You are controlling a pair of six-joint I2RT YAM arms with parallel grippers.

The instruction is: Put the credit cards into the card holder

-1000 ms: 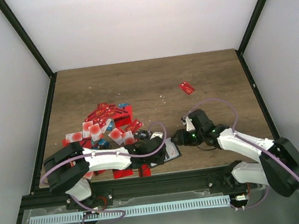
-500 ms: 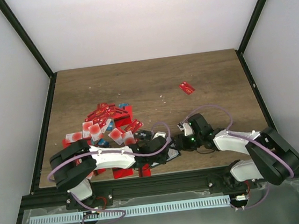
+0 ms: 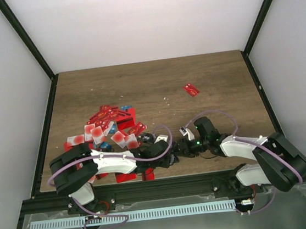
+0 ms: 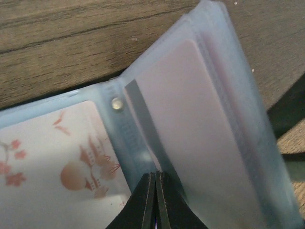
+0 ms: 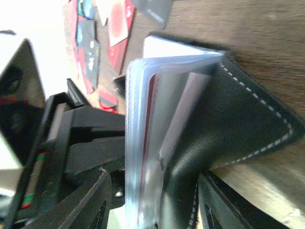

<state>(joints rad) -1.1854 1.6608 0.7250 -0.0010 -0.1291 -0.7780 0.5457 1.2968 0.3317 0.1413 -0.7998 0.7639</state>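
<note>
The card holder (image 3: 173, 157) lies open near the table's front edge, between my two grippers. The left wrist view shows its clear sleeves (image 4: 200, 133), and one sleeve holds a pale card with a red print (image 4: 57, 167). My left gripper (image 3: 164, 152) is shut, and its tips (image 4: 156, 175) press on the sleeves near the fold. My right gripper (image 3: 181, 151) is open. Its jaws (image 5: 152, 180) straddle the standing sleeves and the black stitched cover (image 5: 228, 119). The credit cards (image 3: 107, 128), mostly red, lie in a pile at the left.
One red card (image 3: 191, 89) lies alone at the far right. Two red cards (image 3: 126, 176) lie at the front edge under my left arm. In the right wrist view, the left gripper's black body (image 5: 81, 143) is close behind the sleeves.
My right gripper has moved left up to the card holder and now straddles it. My left gripper has stayed in place on the holder.
</note>
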